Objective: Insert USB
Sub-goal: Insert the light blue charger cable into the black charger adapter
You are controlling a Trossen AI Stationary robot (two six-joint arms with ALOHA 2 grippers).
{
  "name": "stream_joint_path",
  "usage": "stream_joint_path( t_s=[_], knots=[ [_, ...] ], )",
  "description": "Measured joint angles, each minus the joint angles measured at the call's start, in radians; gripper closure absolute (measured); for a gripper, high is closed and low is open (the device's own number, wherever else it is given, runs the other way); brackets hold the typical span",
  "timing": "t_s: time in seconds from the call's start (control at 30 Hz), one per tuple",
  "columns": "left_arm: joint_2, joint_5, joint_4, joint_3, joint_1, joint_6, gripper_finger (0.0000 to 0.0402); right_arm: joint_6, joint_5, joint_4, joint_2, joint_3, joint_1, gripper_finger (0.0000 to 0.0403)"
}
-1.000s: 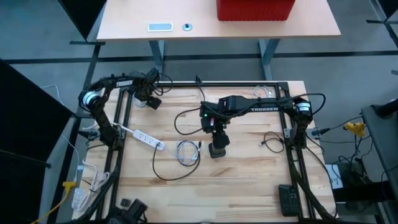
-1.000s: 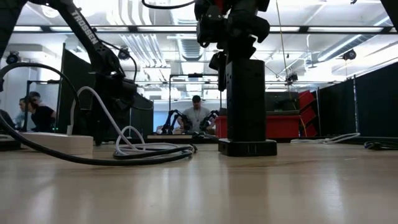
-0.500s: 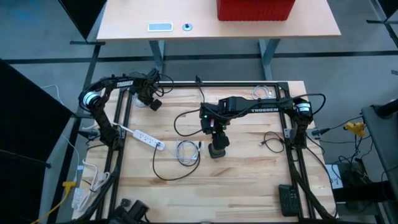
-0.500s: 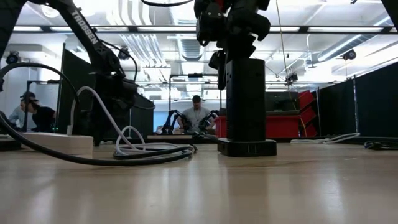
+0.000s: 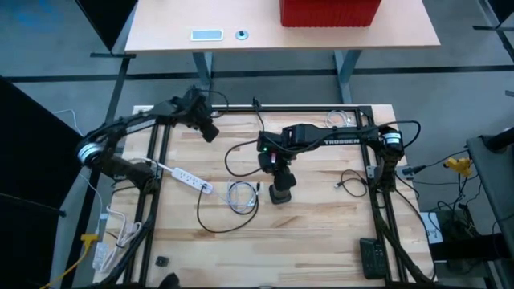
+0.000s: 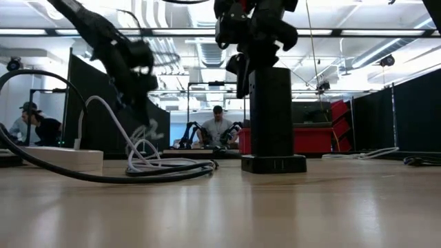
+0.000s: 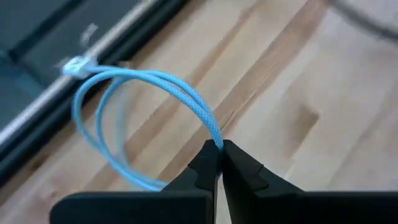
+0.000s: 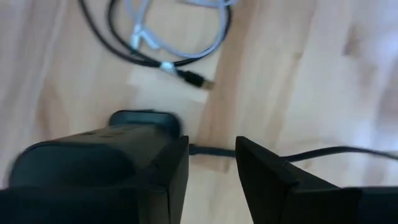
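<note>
My left gripper hangs above the table's far left part, shut on a light blue braided cable. The cable loops away from the fingers, with a pale connector at the loop's far end. My right gripper stands at mid-table over the top of the upright black charging tower. It is open, and only table and a dark cable show in the gap between its fingers. The tower lies on the outer side of one finger. A dark USB plug lies on the wood beside a white cable coil. My left gripper pinches the blue cable partway along its loop between the two fingertips, slanting down from above. The cable arcs up and away from the fingers; whether any of it lies on the table, I cannot tell. My right gripper has one finger close beside the tower's top; I cannot tell whether it touches.
A white power strip and a thick dark cord lie left of the coil. A small black cable lies at the right and a remote near the front right. The black frame rail runs along the far edge.
My left gripper has risen from the far left corner and swung a little toward the table's middle, tipping less steeply. A pale length of cable now hangs below it in the low view.
</note>
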Motion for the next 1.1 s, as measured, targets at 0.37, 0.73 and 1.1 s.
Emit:
stream_joint_path(
  t_s=[0.37,0.73,1.1],
  knots=[
    [-0.332,0.269,0.198,-0.188,-0.107,-0.088,0.0401,-0.073,0.129,0.281,0.000,0.000,-0.039,0.0304],
    [-0.501,0.366,0.411,-0.315,-0.242,-0.129,0.0401,-0.089,0.240,0.539,0.002,0.000,-0.073,0.0274],
    [-0.587,0.417,0.506,-0.324,-0.350,-0.147,0.0401,-0.072,0.110,0.574,0.005,-0.100,-0.100,0.0269]
  ],
)
